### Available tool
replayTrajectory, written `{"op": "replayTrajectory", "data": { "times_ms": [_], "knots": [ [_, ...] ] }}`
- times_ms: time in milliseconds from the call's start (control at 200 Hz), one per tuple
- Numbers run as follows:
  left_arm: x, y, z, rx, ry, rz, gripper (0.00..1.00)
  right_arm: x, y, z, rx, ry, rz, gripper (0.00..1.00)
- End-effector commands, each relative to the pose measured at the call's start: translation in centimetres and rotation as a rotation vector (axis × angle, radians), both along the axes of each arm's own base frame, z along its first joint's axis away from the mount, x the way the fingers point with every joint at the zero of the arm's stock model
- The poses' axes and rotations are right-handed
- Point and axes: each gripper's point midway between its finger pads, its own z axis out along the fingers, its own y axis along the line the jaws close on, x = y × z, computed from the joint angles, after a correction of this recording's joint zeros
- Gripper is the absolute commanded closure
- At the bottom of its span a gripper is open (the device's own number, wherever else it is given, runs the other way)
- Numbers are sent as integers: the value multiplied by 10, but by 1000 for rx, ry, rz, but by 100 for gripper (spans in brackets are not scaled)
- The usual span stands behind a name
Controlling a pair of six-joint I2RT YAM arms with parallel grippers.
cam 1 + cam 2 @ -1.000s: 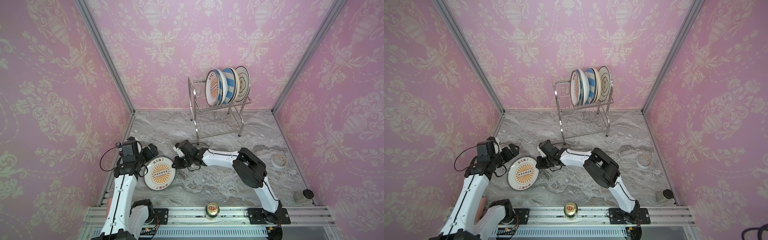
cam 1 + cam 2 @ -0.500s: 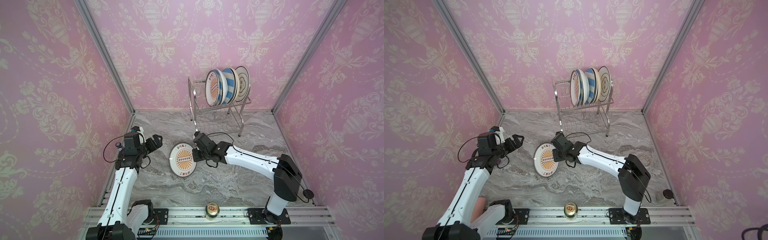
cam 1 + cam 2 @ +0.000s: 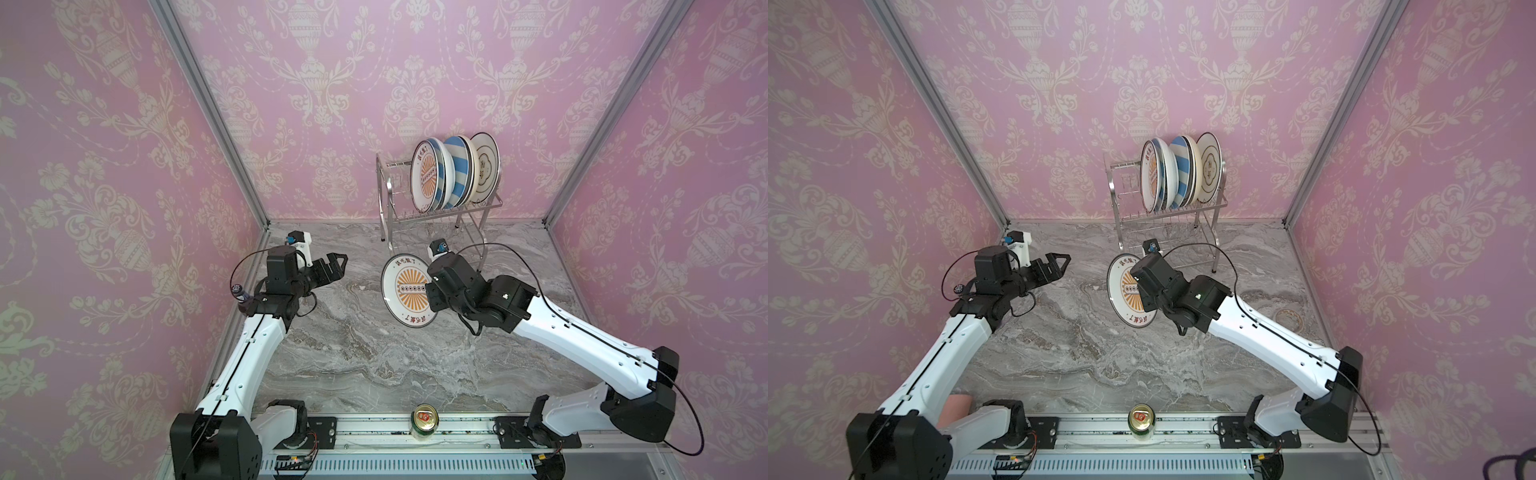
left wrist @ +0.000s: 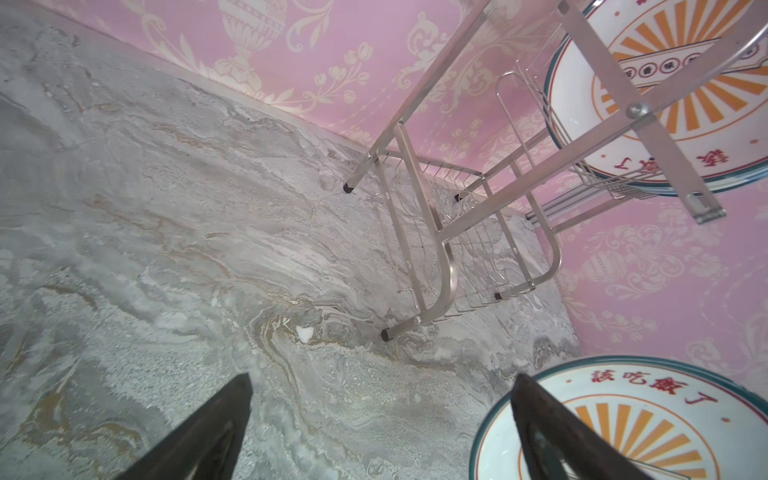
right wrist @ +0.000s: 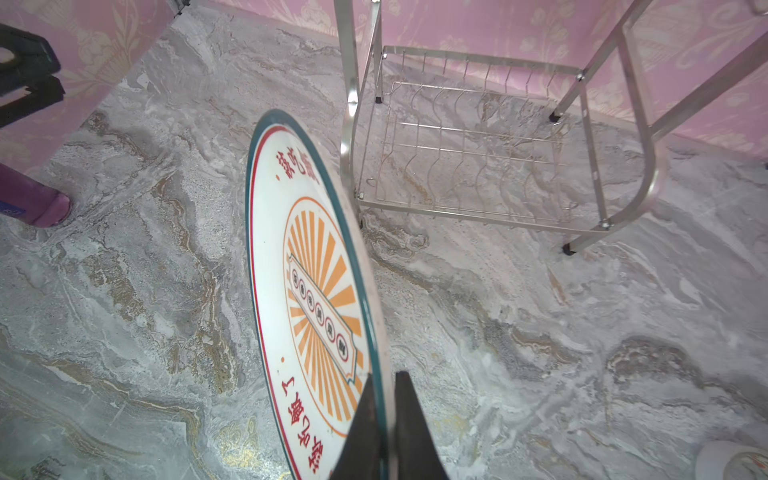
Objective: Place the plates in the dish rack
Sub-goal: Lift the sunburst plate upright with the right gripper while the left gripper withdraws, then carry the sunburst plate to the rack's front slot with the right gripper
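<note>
Orange sunburst plate (image 3: 405, 291), red "該吃飯了", pinched by right end effector (image 5: 384, 378); left end effector (image 4: 382, 378) spread.

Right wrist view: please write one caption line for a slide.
Right gripper pinches the rim of the sunburst plate, held on edge near the dish rack.

Grey marble-patterned tabletop (image 3: 353, 365), enclosed by pink damask-papered walls (image 3: 104, 166) with aluminium corner posts (image 3: 216, 120); one drink can (image 3: 424, 420), gold-topped, upright on the front rail (image 3: 365, 428); one small round dish (image 3: 1288, 321), flat on the tabletop near the right wall; one purple cylinder (image 5: 39, 203), unidentified.
</note>
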Motion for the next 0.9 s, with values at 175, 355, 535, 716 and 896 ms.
{"op": "replayTrajectory", "data": {
  "times_ms": [175, 355, 535, 716, 896],
  "knots": [
    [15, -31, 40, -75, -133, -153, 1, -9, -56, 119, 49, -251, -116, 100],
    [15, -39, 45, -85, -150, -206, 1, 7, -53, 174, 24, -365, -146, 100],
    [20, -49, 47, -110, -176, -261, 1, 27, -50, 224, -4, -488, -223, 100],
    [15, -64, 49, -99, -185, -340, 1, 52, -44, 253, -53, -609, -329, 100],
    [8, -68, 41, -90, -154, -364, 1, 82, -35, 263, -115, -690, -434, 100]
  ]
}}
